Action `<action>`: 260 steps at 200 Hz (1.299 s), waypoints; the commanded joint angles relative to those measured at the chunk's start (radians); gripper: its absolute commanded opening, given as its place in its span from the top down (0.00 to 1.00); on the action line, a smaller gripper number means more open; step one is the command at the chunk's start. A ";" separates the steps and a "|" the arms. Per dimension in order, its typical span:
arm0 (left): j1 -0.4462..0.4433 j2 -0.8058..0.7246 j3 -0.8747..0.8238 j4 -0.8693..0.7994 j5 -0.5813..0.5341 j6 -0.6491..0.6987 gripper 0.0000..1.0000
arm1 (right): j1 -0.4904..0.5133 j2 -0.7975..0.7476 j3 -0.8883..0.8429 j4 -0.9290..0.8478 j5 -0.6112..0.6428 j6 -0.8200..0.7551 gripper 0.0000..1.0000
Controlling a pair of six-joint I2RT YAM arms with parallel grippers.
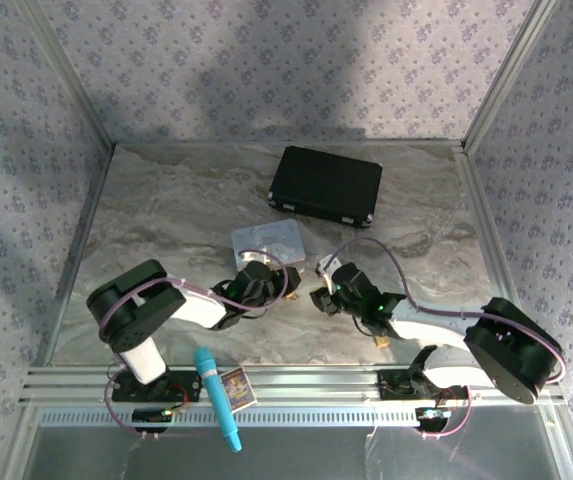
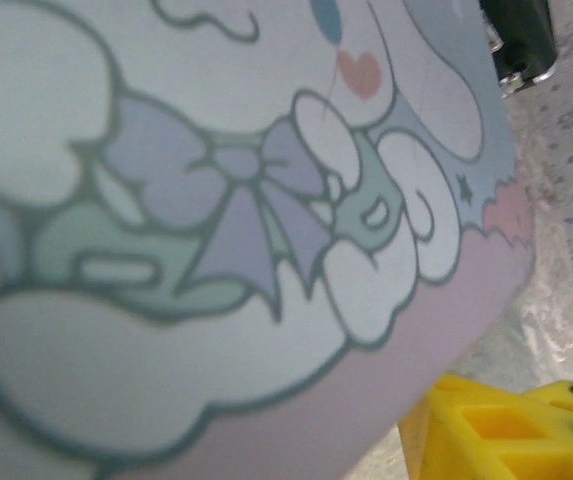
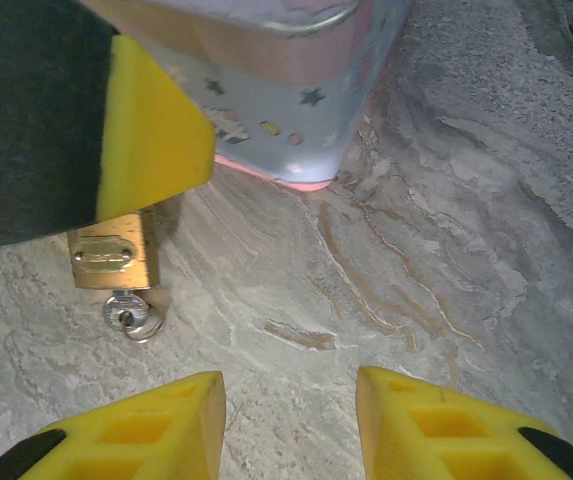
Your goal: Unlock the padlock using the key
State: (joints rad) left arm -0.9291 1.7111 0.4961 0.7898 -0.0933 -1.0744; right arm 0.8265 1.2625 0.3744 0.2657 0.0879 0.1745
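Marble tabletop, padlock beyond right gripper, leftward

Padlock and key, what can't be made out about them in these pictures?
- Right wrist view: the padlock's shackle is hidden behind a yellow finger; whether the key at its base is inserted is too small to tell.
- Left wrist view: the blurred tin blocks what lies beyond it.
- Top view: both too small to pick out between the arms.

Brass padlock — small silvery key touching its near end.
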 commanded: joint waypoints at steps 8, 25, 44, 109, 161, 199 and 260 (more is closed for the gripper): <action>0.004 0.043 -0.022 0.029 0.027 -0.025 0.51 | -0.007 -0.005 -0.010 0.012 -0.026 0.031 0.61; -0.003 0.007 -0.021 -0.051 -0.004 -0.033 0.57 | -0.008 0.005 -0.019 0.032 -0.033 0.034 0.62; -0.015 -0.030 0.004 -0.176 -0.033 -0.039 0.59 | -0.008 0.031 -0.020 0.064 -0.044 0.032 0.62; -0.035 -0.063 0.043 -0.343 -0.069 -0.090 0.87 | 0.042 0.139 -0.016 0.180 -0.028 -0.023 0.69; -0.027 -0.115 0.089 -0.475 -0.050 -0.146 0.94 | 0.106 0.149 -0.032 0.235 -0.019 -0.115 0.69; -0.006 -0.152 0.140 -0.605 -0.002 -0.200 0.98 | 0.155 0.174 -0.013 0.249 -0.037 -0.144 0.55; 0.011 -0.164 0.141 -0.597 0.056 -0.247 1.00 | 0.185 0.252 0.047 0.241 0.007 -0.138 0.55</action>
State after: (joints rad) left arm -0.9226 1.5646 0.6201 0.2276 -0.0753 -1.2858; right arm 1.0050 1.4834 0.3794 0.4980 0.0563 0.0475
